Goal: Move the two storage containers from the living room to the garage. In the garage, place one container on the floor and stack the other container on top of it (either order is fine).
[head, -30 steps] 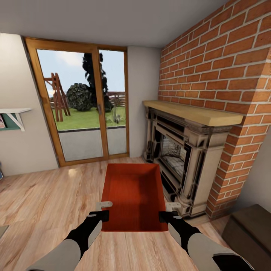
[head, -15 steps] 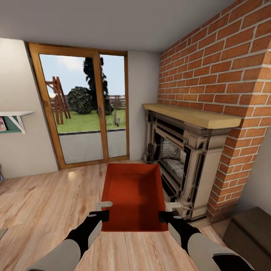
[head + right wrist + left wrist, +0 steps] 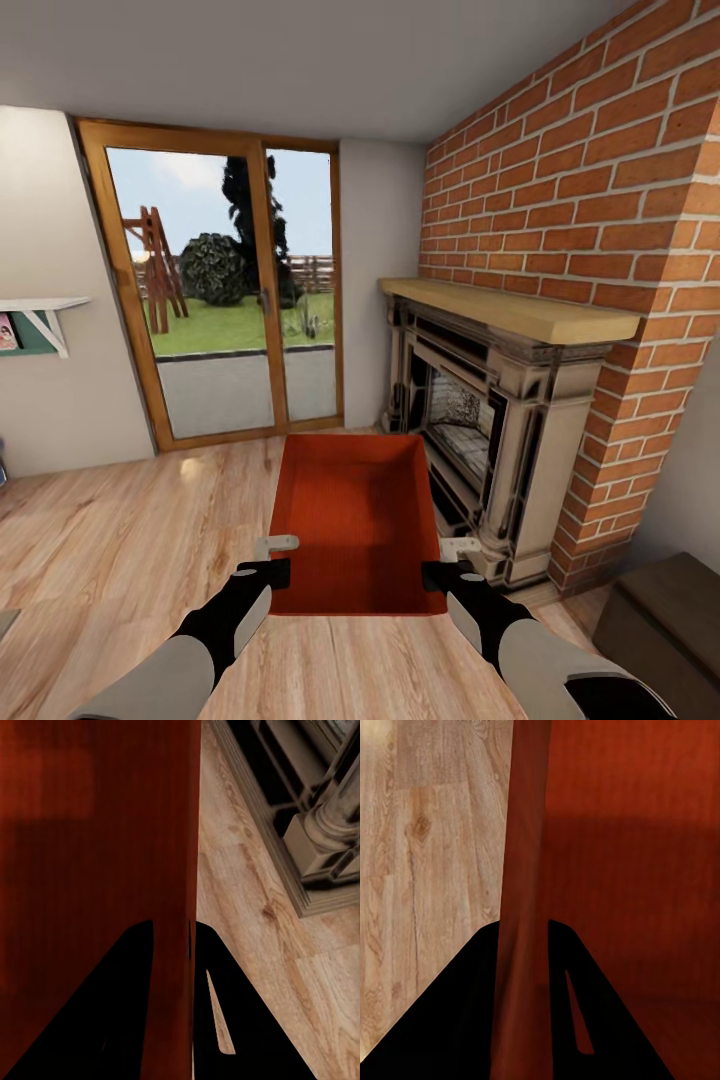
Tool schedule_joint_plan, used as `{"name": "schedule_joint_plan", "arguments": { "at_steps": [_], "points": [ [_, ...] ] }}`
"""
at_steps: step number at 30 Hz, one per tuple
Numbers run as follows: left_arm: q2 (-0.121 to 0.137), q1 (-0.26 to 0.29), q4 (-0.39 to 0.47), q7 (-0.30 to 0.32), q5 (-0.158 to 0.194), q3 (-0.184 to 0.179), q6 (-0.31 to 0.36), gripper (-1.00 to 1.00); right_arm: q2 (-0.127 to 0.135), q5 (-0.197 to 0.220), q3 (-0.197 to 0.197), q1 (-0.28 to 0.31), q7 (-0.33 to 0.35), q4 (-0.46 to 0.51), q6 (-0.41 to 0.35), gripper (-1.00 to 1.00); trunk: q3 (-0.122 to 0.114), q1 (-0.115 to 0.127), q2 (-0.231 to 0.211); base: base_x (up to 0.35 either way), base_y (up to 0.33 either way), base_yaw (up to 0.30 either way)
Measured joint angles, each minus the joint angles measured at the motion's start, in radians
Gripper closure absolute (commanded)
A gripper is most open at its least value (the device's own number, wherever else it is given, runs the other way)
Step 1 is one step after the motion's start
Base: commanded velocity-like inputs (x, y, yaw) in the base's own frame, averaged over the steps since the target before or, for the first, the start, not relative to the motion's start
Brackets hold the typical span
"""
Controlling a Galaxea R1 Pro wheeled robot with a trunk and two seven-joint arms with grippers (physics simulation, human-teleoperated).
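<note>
Left gripper [image 3: 272, 560] and right gripper [image 3: 448, 562] each clamp a long side wall of one storage container [image 3: 357, 520]. In the head view, we see it carried low at frame centre, over the light plank floor [image 3: 130, 540] of the living room, with the fireplace [image 3: 480, 410] at right and glass doors [image 3: 225, 290] at upper left.

Left wrist view: the fingers [image 3: 457, 1020] straddle the thin orange wall, jaws pinched on it; bin interior at right.

Right wrist view: same pinch on the opposite wall, and the fireplace base [image 3: 315, 840], which the left wrist lacks.

We judge the bin light, with walls thin and possibly flexible; hold both rims evenly.
</note>
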State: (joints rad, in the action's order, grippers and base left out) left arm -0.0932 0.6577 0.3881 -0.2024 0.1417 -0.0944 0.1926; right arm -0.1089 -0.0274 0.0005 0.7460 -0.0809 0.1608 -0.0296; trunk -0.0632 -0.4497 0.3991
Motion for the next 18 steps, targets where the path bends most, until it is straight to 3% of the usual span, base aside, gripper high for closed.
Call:
{"name": "schedule_joint_plan", "arguments": {
  "at_steps": [18],
  "points": [
    [0.001,0.0,-0.001,0.0,0.001,-0.001,0.0,1.0,-0.001,-0.002,-0.002,0.0,0.0,0.0,0.0,1.0,0.0,0.0,0.0,-0.005,-0.01,0.0]
  ]
}}
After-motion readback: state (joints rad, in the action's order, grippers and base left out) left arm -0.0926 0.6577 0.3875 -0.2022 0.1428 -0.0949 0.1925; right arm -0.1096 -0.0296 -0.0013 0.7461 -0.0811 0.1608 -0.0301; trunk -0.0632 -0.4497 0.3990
